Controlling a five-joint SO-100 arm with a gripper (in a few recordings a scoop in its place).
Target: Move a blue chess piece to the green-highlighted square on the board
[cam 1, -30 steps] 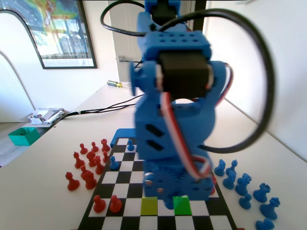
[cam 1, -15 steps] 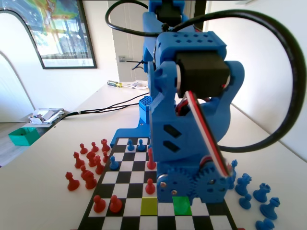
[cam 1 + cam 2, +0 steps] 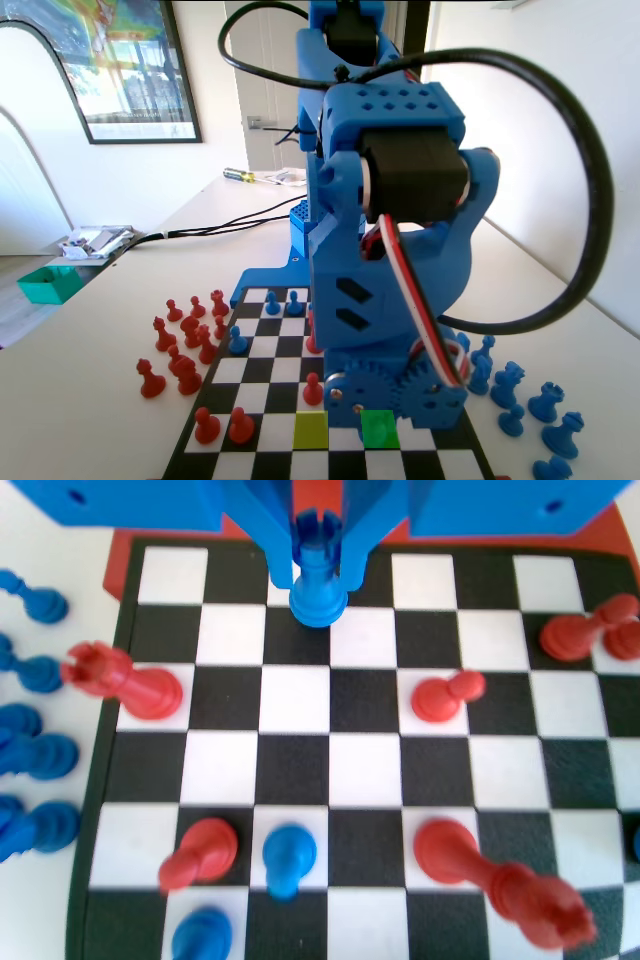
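In the wrist view my gripper is shut on a blue chess piece with a notched crown top, its two jaws pressed against the stem. The piece stands upright, with its base at a white square near the far edge of the board. Whether the base touches I cannot tell. In the fixed view the gripper hangs low just behind the green-highlighted square, whose far edge shows in full. The held piece is hidden there behind the blue arm.
A paler yellow-green square lies left of the green one. Red pawns stand on the board and more red pieces crowd its left side. Blue pieces stand off the right edge. Near the held piece are a red pawn and a leaning red rook.
The arm swung right over the board's near rows, then came back slightly left and lower. It now sits just behind the green square.
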